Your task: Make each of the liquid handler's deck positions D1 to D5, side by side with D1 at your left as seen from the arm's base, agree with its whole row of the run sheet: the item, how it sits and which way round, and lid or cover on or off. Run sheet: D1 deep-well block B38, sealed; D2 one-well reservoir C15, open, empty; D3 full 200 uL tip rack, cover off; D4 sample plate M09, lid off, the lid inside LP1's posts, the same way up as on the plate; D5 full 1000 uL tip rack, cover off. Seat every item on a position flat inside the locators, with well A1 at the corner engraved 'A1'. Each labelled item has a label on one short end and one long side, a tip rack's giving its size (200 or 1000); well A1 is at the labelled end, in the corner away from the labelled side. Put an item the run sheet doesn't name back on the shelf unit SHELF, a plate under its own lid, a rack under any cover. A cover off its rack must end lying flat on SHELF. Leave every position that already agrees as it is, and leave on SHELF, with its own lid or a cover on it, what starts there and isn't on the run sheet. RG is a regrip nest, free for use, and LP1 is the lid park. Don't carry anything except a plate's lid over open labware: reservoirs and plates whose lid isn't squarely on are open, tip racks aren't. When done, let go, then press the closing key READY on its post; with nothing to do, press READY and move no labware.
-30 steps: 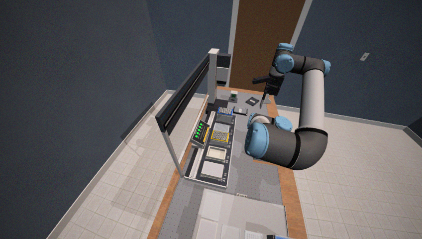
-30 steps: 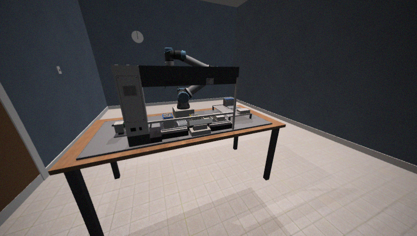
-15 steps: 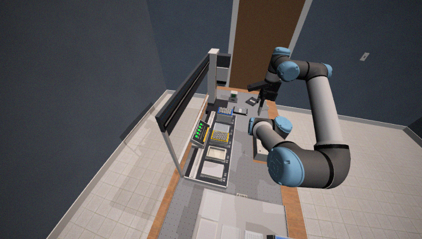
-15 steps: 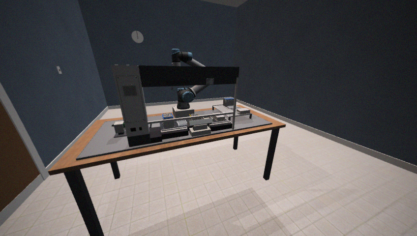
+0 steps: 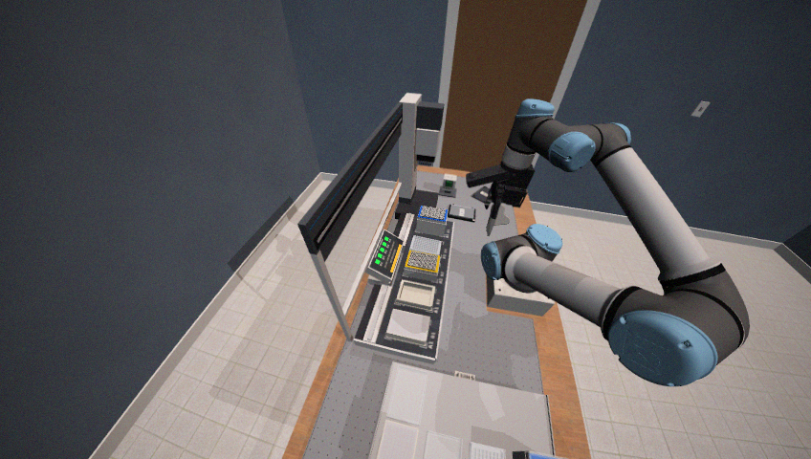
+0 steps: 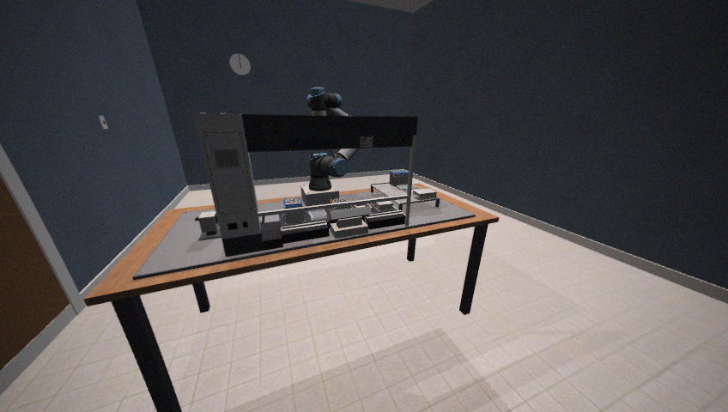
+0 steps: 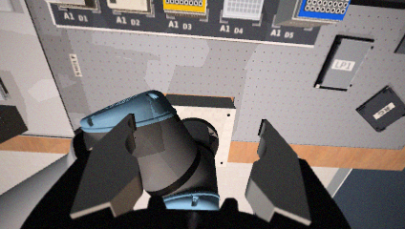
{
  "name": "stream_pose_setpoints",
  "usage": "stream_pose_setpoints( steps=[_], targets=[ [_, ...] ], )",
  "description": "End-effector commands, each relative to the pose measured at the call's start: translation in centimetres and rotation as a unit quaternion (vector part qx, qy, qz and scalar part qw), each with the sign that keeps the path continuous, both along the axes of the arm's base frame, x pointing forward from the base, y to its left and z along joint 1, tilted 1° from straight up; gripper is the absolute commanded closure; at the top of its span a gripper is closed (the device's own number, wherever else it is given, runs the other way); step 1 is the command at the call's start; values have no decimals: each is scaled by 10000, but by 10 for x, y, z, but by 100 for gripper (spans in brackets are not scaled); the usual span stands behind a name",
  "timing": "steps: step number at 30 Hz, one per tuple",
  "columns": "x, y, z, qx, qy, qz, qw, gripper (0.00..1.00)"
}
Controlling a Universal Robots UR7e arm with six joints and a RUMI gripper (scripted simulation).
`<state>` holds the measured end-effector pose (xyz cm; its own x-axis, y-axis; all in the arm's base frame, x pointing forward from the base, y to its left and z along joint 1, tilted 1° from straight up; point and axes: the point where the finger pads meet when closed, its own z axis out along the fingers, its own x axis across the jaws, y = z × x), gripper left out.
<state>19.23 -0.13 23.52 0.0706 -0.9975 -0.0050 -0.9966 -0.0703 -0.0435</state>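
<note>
Brown door (image 5: 500,68), wall clock (image 6: 239,63), light switch (image 6: 103,122), tiled floor (image 6: 388,326)

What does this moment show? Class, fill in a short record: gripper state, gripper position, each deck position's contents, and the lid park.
gripper state: gripper open, holding nothing
gripper position: raised above the table, off the deck, over the arm's own base
D1: grey-topped block
D2: open cream reservoir
D3: yellow tip rack, uncovered
D4: white well plate
D5: blue tip rack, uncovered
lid park LP1: a flat grey lid lies in it
</note>
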Motion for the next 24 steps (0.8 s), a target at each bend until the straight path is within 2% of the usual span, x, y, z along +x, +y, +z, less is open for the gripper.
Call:
stream_pose_setpoints(
  steps=[1, 8, 14, 24],
  targets=[
    [8, 15, -2, -82, 158, -28, 9998, 18],
    [20, 42, -6, -82, 158, -28, 9998, 18],
    [20, 42, -6, -82, 158, -28, 9998, 18],
    [44, 10, -5, -80, 157, -120, 9998, 18]
  ],
)
